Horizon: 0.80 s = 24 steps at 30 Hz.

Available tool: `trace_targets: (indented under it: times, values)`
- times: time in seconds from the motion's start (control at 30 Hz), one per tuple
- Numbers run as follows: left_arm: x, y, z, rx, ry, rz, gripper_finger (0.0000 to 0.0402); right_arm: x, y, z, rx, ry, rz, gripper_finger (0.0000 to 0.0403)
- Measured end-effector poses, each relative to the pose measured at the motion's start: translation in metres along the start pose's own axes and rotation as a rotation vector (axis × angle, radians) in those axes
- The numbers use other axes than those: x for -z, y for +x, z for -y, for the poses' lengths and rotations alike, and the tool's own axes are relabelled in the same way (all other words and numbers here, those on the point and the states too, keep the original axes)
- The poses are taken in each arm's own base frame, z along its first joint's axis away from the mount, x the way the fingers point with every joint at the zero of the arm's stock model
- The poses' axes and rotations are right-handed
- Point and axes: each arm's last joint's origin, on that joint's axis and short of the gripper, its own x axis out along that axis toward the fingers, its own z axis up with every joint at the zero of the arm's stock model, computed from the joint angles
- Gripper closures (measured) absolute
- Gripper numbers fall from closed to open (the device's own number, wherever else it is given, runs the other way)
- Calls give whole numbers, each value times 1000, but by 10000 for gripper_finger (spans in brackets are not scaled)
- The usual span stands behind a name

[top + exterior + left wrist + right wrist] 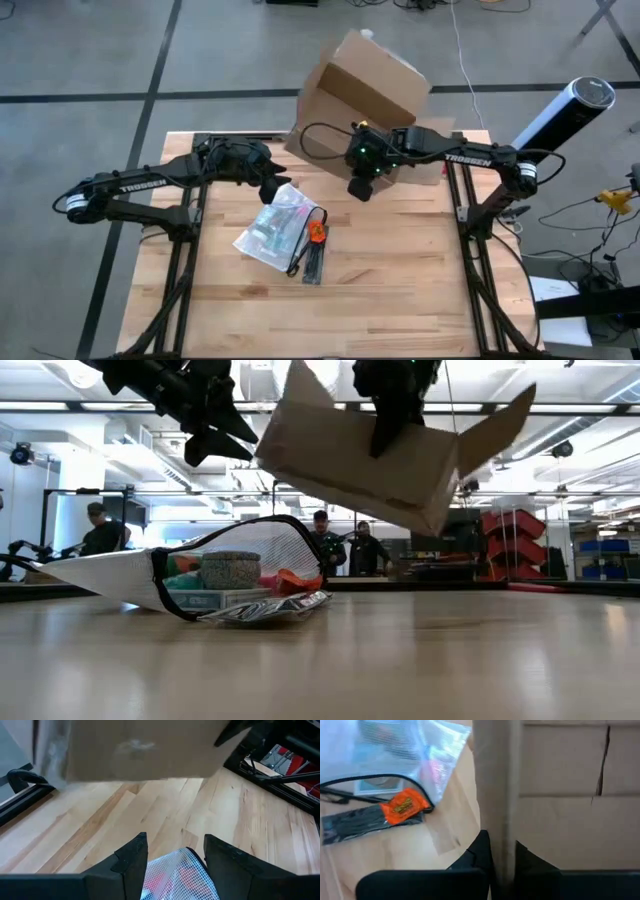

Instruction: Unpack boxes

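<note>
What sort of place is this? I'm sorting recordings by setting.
Probably an open industrial lab or workshop: a wooden table on a grey concrete floor, exposed ceiling lights, red storage bins, and people standing in the background.

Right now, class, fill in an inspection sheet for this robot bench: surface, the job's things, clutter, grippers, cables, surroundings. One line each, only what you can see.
Surface: wooden table, light planks.
Job's things: cardboard box lifted and tilted at the far edge, flaps open; the low view shows it clear of the table.
Clutter: mesh zip pouch with small items inside, lying mid-table; bundle of black ties with an orange label beside it.
Grippers: right gripper shut on a box wall; left gripper open above the pouch, holding nothing.
Cables: black cable looping along the right arm.
Surroundings: people standing beyond the table; red bins on shelving.
</note>
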Motion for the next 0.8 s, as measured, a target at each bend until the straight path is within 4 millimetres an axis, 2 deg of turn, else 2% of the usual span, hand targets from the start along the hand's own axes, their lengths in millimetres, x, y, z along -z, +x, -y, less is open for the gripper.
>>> trace_targets:
  times: [0.37,0.6,0.8]
  values:
    - [1,0,0,-4,-11,-9,242,21,50,5,36,-150,-391,402]
    - [1,0,0,-6,-22,-13,238,26,77,4,21,-202,-508,402]
    - [1,0,0,-6,-24,-14,228,29,87,1,-69,-156,-553,398]
